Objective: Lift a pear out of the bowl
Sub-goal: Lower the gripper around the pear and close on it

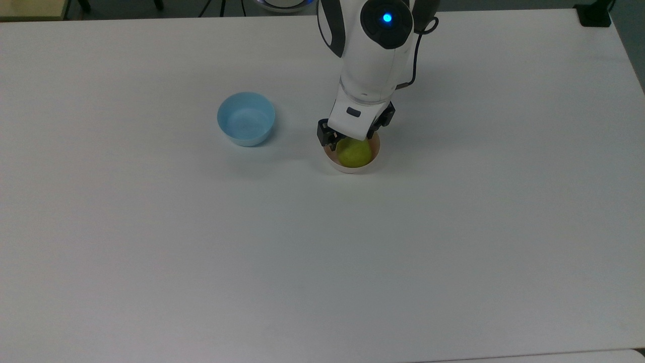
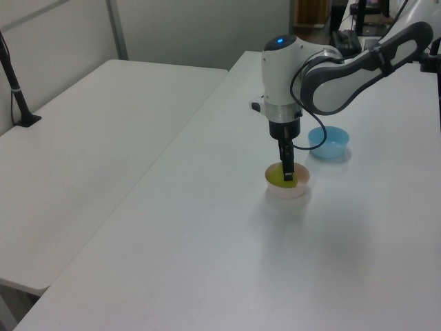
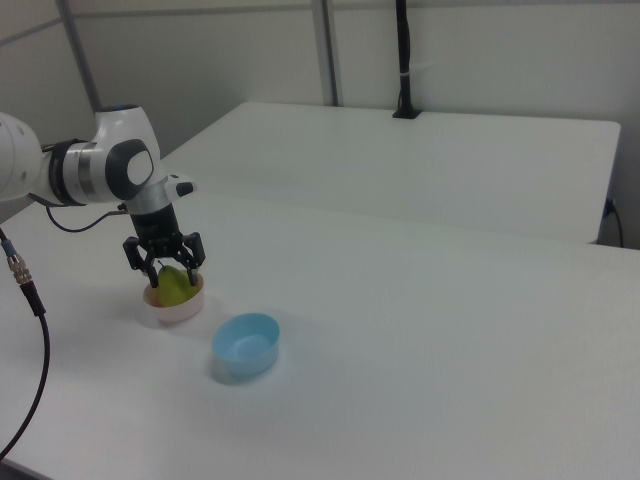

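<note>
The yellow-green pear [image 1: 355, 154] lies in the small pale pink bowl [image 1: 350, 170] near the middle of the white table. My gripper [image 1: 354, 141] hangs straight down over the bowl, and the white hand covers the pear's top in the top view. In the right view the gripper [image 3: 170, 271] is open, with one dark finger on each side of the pear [image 3: 176, 288], low at the rim of the bowl [image 3: 176, 309]. I cannot tell whether the fingers touch the pear. The left view shows the gripper [image 2: 287, 176] edge-on, reaching down to the pear [image 2: 278, 180] inside the bowl [image 2: 288, 193].
A light blue bowl [image 1: 246, 119] with nothing in it stands on the white table [image 1: 322, 252], at the top view's left of the pink bowl, a bowl's width away. A second white table [image 3: 420, 160] stands behind in the right view.
</note>
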Robot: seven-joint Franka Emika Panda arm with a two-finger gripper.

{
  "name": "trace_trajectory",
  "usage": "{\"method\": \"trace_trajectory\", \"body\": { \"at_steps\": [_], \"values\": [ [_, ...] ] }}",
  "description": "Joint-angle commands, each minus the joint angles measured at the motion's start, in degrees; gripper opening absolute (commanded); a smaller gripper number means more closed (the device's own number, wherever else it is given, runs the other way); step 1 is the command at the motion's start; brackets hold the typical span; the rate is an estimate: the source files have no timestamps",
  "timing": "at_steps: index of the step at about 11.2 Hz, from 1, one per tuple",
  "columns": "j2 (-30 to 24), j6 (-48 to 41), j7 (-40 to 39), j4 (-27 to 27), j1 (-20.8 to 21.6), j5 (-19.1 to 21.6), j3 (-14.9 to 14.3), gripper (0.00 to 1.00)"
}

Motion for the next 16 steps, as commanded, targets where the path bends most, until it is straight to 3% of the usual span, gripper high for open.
{"method": "trace_trajectory", "body": {
  "at_steps": [1, 7, 10, 12, 14, 16],
  "values": [
    [0.06, 2.31, 2.39, -1.26, 0.73, -2.25, -0.31, 0.83],
    [0.50, 2.66, 2.47, -1.26, 0.73, -2.25, 0.83, 0.79],
    [0.59, 2.66, 2.47, -1.26, 0.73, -2.25, 0.92, 0.65],
    [0.50, 2.66, 2.47, -1.26, 0.73, -2.34, 0.92, 0.40],
    [-0.20, 1.87, 2.39, -1.17, 0.65, -2.52, 0.92, 0.29],
    [-2.56, -1.27, 1.86, -0.82, 0.21, -2.52, 0.92, 0.29]
  ]
}}
